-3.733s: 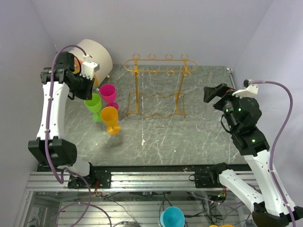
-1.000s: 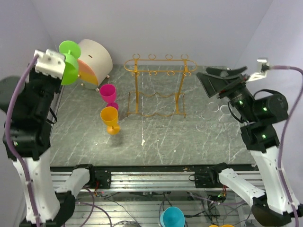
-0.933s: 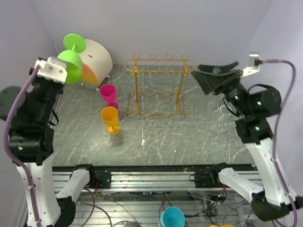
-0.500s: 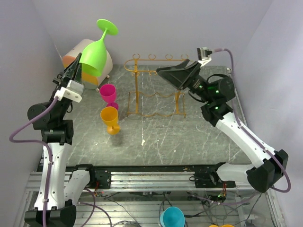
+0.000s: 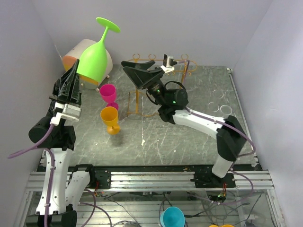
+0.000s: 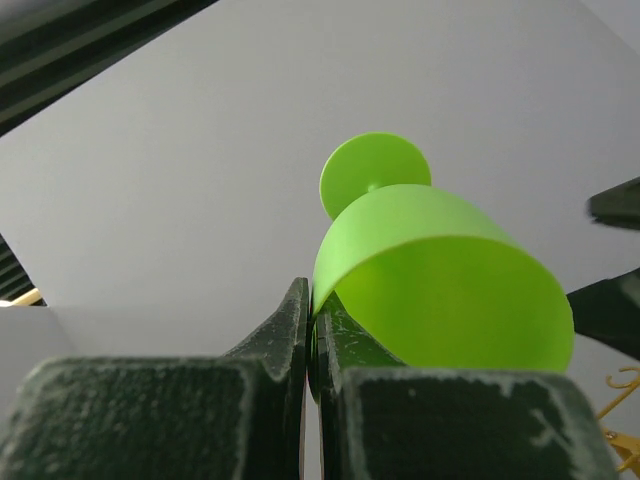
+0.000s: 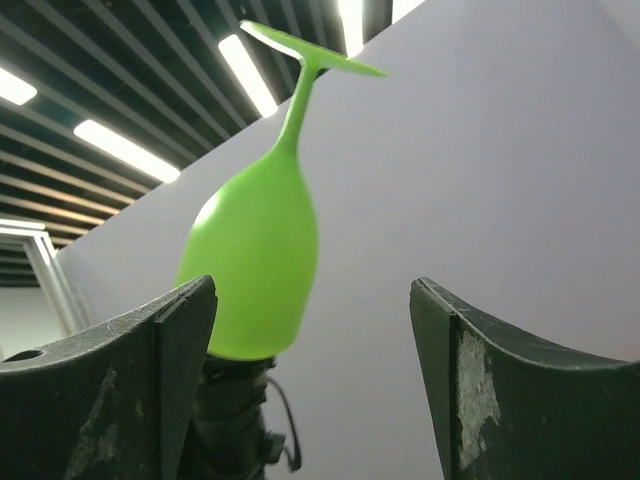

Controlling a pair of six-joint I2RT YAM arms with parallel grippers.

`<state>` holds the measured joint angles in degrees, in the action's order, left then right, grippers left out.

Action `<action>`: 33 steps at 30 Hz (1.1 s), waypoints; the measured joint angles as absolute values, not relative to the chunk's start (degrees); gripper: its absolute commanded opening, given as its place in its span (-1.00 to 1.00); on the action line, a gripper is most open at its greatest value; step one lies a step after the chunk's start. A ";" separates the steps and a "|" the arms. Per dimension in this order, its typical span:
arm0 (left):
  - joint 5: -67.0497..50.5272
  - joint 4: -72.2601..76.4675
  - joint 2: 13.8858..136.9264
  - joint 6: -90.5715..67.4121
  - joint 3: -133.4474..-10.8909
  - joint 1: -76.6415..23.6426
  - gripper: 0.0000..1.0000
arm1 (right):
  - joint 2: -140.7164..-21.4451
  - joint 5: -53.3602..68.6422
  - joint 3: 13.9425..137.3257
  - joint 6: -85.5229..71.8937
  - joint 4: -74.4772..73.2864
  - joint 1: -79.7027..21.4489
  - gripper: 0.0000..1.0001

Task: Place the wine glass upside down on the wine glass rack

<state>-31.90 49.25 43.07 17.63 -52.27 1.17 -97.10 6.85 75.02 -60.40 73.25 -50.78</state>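
The green wine glass [image 5: 94, 59] is already inverted: foot uppermost, stem leaning a little toward the rack, bowl mouth down. It is held aloft over the back-left of the desk [image 5: 189, 142], in front of the cream drum [image 5: 72, 50] and to the left of the wine glass rack [image 5: 137, 97], touching neither. The left gripper [image 5: 75, 75] grasps it by the lip, and the left wrist view shows the two fingers clenched on the bowl wall [image 6: 440, 290] at its rim. In the last second this arm has swung the glass in from the far left edge toward the rack and then nearly settled. The bigger change is on the other side. The right gripper [image 5: 135, 71] has swept from the right of the desk across the front of the rack's top rail. It now faces the glass with its jaws spread and empty — the right wrist view frames the bowl [image 7: 255, 270] beside its left finger, not yet between the two. This looks like the start of a handover, or of steadying the glass before the foot goes into a rail loop. The glass is not yet hung. The magenta glass [image 5: 108, 92] and the orange glass [image 5: 110, 118] stand upright on the desk below.
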 measured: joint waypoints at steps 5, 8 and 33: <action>-32.64 49.93 42.98 15.57 -50.76 1.17 -0.86 | -103.81 3.53 82.00 -60.47 76.60 -51.20 0.55; -33.65 49.50 43.24 14.52 -50.57 1.17 -0.86 | -105.71 2.79 86.59 -60.88 78.04 -51.31 0.54; -36.05 48.56 42.83 13.06 -48.25 1.17 -0.86 | -114.72 0.75 100.14 -64.66 79.00 -52.84 0.42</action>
